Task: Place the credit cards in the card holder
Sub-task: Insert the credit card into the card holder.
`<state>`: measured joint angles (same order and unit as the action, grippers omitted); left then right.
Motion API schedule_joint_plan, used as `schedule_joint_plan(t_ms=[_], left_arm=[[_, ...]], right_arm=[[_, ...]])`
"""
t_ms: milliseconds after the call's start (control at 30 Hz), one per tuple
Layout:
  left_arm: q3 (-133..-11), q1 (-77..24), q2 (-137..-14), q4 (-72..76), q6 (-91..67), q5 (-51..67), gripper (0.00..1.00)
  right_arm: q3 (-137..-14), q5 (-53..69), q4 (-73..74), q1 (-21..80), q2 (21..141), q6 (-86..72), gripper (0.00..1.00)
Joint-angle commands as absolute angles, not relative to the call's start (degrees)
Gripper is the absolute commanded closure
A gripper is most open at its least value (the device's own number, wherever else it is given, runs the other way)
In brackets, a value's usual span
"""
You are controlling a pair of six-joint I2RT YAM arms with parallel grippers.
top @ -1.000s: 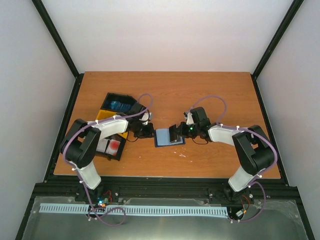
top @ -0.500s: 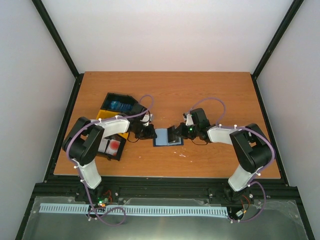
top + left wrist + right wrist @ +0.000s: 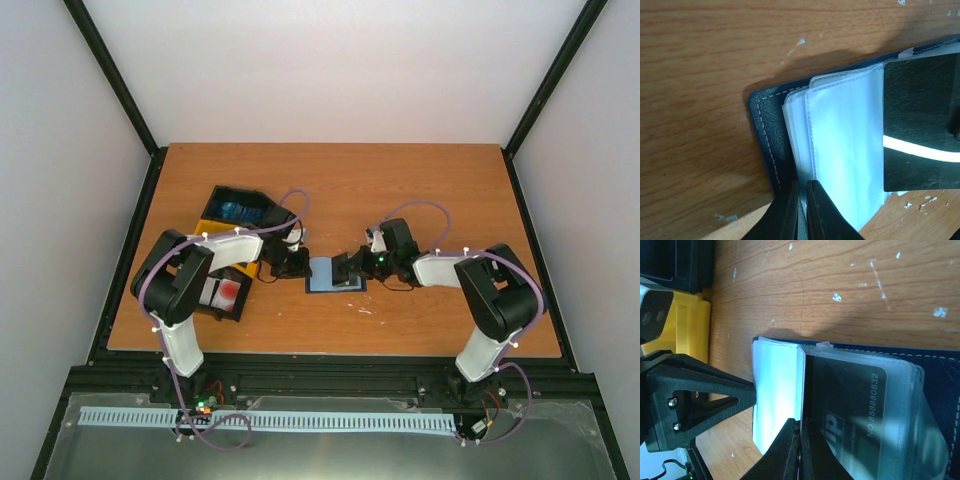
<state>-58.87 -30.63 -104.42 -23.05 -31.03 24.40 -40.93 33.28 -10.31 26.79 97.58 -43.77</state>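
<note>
The dark navy card holder (image 3: pixel 322 273) lies open mid-table, its pale clear sleeves (image 3: pixel 840 150) fanned up. My left gripper (image 3: pixel 299 263) is at its left edge; in the left wrist view the gripper (image 3: pixel 803 186) is shut on a sleeve edge beside the stitched cover (image 3: pixel 765 135). My right gripper (image 3: pixel 351 268) comes in from the right, and the right wrist view shows this gripper (image 3: pixel 800 427) shut on the edge of a dark grey credit card (image 3: pixel 860 405), which sits partly inside a clear sleeve. More credit cards, white with red (image 3: pixel 228 292) and blue (image 3: pixel 238 211), lie in the tray.
A black-and-yellow three-compartment tray (image 3: pixel 208 230) stands at the left of the table, under the left forearm. Its yellow wall (image 3: pixel 690 325) shows close behind the left gripper. Black frame rails border the orange-brown tabletop (image 3: pixel 400 190).
The left jaws have closed onto the holder's left sleeve edge. The right gripper with its card has crept slightly left, and the holder shifted a little left.
</note>
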Motion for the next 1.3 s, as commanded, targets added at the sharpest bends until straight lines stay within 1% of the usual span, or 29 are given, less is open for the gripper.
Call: schedule_joint_plan(t_ms=[0,467,700,800,900,1267], left_arm=[[-60.29,-30.85,-106.37,-25.09,-31.46,22.17,0.93],[-60.64,-30.85,-107.05,-25.82,-31.15,21.9,0.95],[-60.69,-30.85,-107.06,-26.19,-31.22,21.19,0.95],[-60.78,-30.83,-107.13,-26.21,-31.11,21.07,0.95],[-60.82,-30.85,-107.21,-26.19,-31.12,21.13,0.96],[-60.73,-30.85,-107.31,-26.02,-31.03,21.47,0.95]], right_arm=[[-39.93,34.01,-12.8,27.32,99.37,-45.81,0.97],[-37.89,32.49,-15.52,28.48,100.54,-47.81,0.97],[-36.4,26.92,-10.03,28.47,93.44,-48.9,0.97],[-35.69,26.54,-9.27,28.48,92.34,-49.74,0.97],[-36.7,28.64,-8.4,28.43,94.5,-50.27,0.97],[-37.84,33.59,-15.62,28.48,100.65,-51.56,0.97]])
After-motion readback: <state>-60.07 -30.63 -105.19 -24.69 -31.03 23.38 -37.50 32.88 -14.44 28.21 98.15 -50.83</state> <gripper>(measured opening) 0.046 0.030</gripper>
